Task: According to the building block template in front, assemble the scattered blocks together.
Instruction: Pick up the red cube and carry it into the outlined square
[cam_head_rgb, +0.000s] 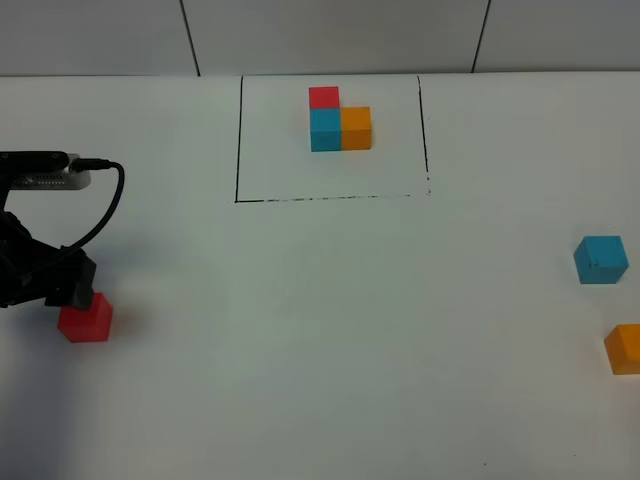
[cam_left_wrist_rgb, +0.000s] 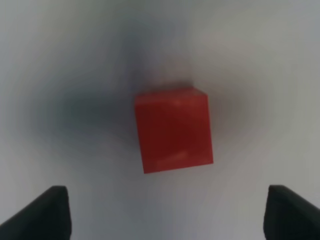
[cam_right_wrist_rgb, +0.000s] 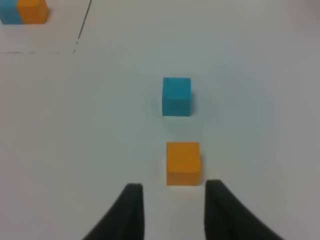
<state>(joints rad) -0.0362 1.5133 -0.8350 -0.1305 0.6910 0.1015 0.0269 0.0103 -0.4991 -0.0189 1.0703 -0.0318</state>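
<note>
The building block template (cam_head_rgb: 340, 125), a red, cyan-blue and orange L-shaped cluster, sits at the back inside a thin black drawn rectangle. Part of the template (cam_right_wrist_rgb: 24, 12) also shows in the right wrist view. At the left, the red cube (cam_head_rgb: 86, 318) (cam_left_wrist_rgb: 173, 130) lies on the table. My left gripper (cam_head_rgb: 72, 283) (cam_left_wrist_rgb: 167, 200) hovers over it, open, its fingers wide on either side and nothing held. At the right lie the cyan-blue cube (cam_head_rgb: 600, 259) (cam_right_wrist_rgb: 176, 96) and the orange cube (cam_head_rgb: 625, 348) (cam_right_wrist_rgb: 183, 162). My right gripper (cam_right_wrist_rgb: 174, 192) is shut and empty just short of the orange cube; it is out of the exterior view.
The white table (cam_head_rgb: 320, 330) runs back to a grey wall (cam_head_rgb: 330, 35). The left arm's black cable (cam_head_rgb: 112, 195) loops above the red cube. The orange cube sits at the right edge of the exterior view.
</note>
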